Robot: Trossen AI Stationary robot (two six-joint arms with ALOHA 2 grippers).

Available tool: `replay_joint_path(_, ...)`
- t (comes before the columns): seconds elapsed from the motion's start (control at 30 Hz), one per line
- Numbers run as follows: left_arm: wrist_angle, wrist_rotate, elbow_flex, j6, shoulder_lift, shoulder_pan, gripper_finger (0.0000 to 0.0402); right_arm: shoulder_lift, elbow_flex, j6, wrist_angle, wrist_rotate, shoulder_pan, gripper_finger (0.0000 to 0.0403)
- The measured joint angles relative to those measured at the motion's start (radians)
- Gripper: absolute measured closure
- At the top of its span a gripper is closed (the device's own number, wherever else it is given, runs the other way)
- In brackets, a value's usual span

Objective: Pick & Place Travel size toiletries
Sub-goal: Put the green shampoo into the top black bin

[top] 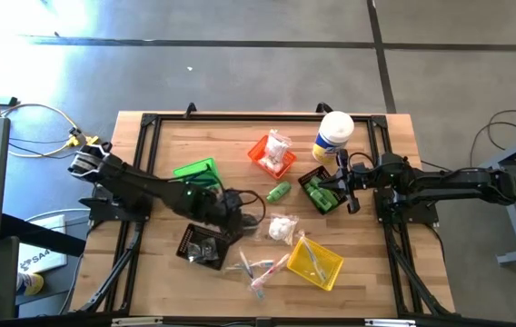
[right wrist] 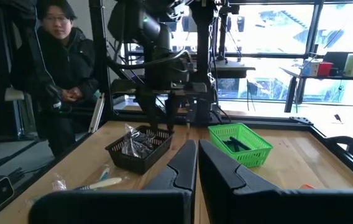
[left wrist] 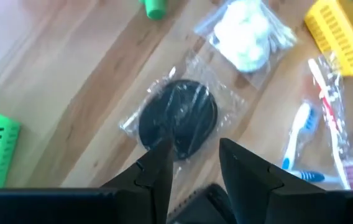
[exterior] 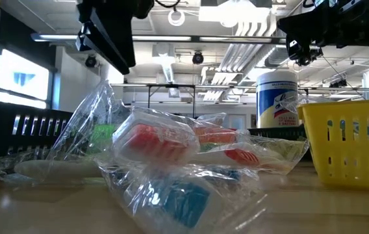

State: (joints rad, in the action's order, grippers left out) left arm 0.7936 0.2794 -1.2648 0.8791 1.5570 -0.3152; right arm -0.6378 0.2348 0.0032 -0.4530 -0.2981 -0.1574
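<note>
Grey concrete floor point(top: 240, 64), bright windows point(right wrist: 276, 37), a seated person point(right wrist: 61, 68).

On your wooden table point(top: 167, 272) a white canister with a yellow label point(top: 332, 134) stands at the far right. The orange bin point(top: 267, 154) sits just left of it, the green bin point(top: 196, 173) farther left, the black bin point(top: 205, 243) near left, the yellow bin point(top: 317, 262) near right. A person point(right wrist: 61, 56) sits beyond the table.

A robotics lab/workshop w/ open industrial ceiling: exposed ducts point(exterior: 249, 29) & strip lights overhead, big windows point(right wrist: 276, 37), black metal frame point(top: 149, 123) bolted round a wooden bench point(top: 240, 127), cables point(top: 22, 113) on concrete floor, a person point(right wrist: 64, 68) watching nearby.
</note>
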Motion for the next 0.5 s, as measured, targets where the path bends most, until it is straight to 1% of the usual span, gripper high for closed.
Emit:
replay_joint_path(0.1, -0.015, 0.000, 0.000, -0.014, 0.000, 0.021, 0.0275, 0.000, 0.000, 0.000, 0.000, 0.001, 0.000, 0.0394)
replay_joint_path(0.13, -0.017, 0.000, 0.000, -0.046, 0.000, 0.027, 0.0275, 0.000, 0.000, 0.000, 0.000, 0.001, 0.000, 0.0394)
replay_joint_path(0.23, -0.053, 0.021, 0.000, -0.179, 0.000, 0.057, 0.0275, 0.000, 0.000, 0.000, 0.000, 0.002, 0.000, 0.0394)
replay_joint_path(0.4, -0.248, 0.024, 0.000, -0.482, 0.000, 0.124, 0.0275, 0.000, 0.000, 0.000, 0.000, 0.003, 0.000, 0.0394)
replay_joint_path(0.5, -0.265, 0.016, -0.001, -0.566, -0.001, 0.140, 0.0275, 0.000, 0.000, 0.001, 0.000, 0.003, 0.000, 0.0394)
